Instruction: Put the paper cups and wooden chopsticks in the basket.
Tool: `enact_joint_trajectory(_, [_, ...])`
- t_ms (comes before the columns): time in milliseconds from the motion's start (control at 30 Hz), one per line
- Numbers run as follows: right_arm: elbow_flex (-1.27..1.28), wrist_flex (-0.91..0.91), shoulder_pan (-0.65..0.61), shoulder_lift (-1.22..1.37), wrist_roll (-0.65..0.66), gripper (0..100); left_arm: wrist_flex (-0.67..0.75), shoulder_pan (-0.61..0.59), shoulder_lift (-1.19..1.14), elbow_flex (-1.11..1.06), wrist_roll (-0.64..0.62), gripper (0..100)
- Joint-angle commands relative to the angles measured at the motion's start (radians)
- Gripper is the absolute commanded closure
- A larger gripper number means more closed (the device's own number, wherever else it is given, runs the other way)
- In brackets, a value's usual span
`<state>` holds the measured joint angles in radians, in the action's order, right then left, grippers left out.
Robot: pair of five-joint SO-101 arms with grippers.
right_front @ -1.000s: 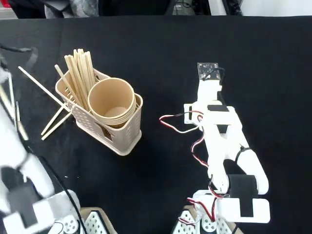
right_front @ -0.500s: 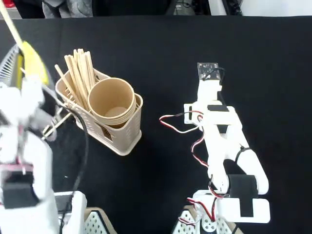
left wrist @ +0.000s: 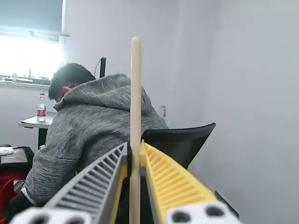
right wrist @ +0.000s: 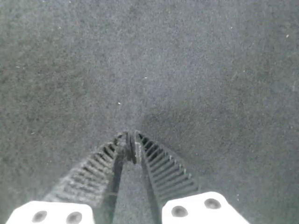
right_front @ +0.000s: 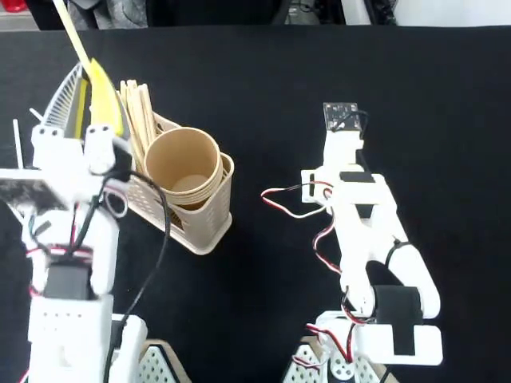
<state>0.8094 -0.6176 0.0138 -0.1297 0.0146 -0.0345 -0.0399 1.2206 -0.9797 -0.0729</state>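
High view: the left gripper (right_front: 86, 68) is seen at the left end of the basket (right_front: 204, 223), its grey and yellow fingers closed tightly around a single wooden chopstick (right_front: 68, 24). The stick is pinched near the fingertips and runs on past them towards the far left corner of the desk (right_front: 263, 72). In the left wrist view the same chopstick (left wrist: 135, 93) is shown clamped between the tips of the gripper (left wrist: 134, 145) and standing out straight beyond them.

The basket is set on the desk left of centre. Stacked paper cups (right_front: 172, 159) are held upright in its nearer part, mouth up. A bundle of chopsticks (right_front: 136, 108) is stood in the farther part, just beside the cups and leaning outwards over the rim. A thin pale stick (right_front: 16, 144) is seen by the left edge; whether it is a chopstick cannot be told.

The right arm (right_front: 359, 215) is folded well apart from the basket. In the right wrist view the right gripper (right wrist: 130, 142) is closed, fingertips touching, with nothing held, above bare desk (right wrist: 187, 56).
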Motion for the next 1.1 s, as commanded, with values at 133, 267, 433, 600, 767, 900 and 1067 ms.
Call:
enact_joint_trajectory(133, [-0.007,0.012,-0.015,-0.022,-0.002,98.4,0.198,-0.097,-0.376,0.010,-0.012,97])
enact_joint_trajectory(267, [-0.008,0.012,-0.015,-0.022,-0.002,98.4,0.201,-0.131,-0.425,0.008,-0.121,97])
enact_joint_trajectory(433, [-0.008,0.012,-0.015,-0.022,-0.002,98.4,-0.026,-0.133,-0.345,0.036,-0.155,84])
enact_joint_trajectory(600, [-0.008,0.014,-0.017,-0.022,-0.002,98.4,-0.356,-0.131,-0.144,0.113,-0.155,79])
enact_joint_trajectory(767, [-0.008,0.014,-0.017,-0.022,-0.002,98.4,-0.766,-0.154,-0.023,0.298,-0.147,77])
enact_joint_trajectory(900, [-0.007,0.014,-0.017,-0.022,-0.002,98.4,-0.862,-0.314,-0.071,0.409,-0.146,77])
enact_joint_trajectory(1067, [-0.005,0.014,-0.017,-0.022,-0.002,98.4,-0.858,-0.570,-0.316,0.467,-0.098,77])
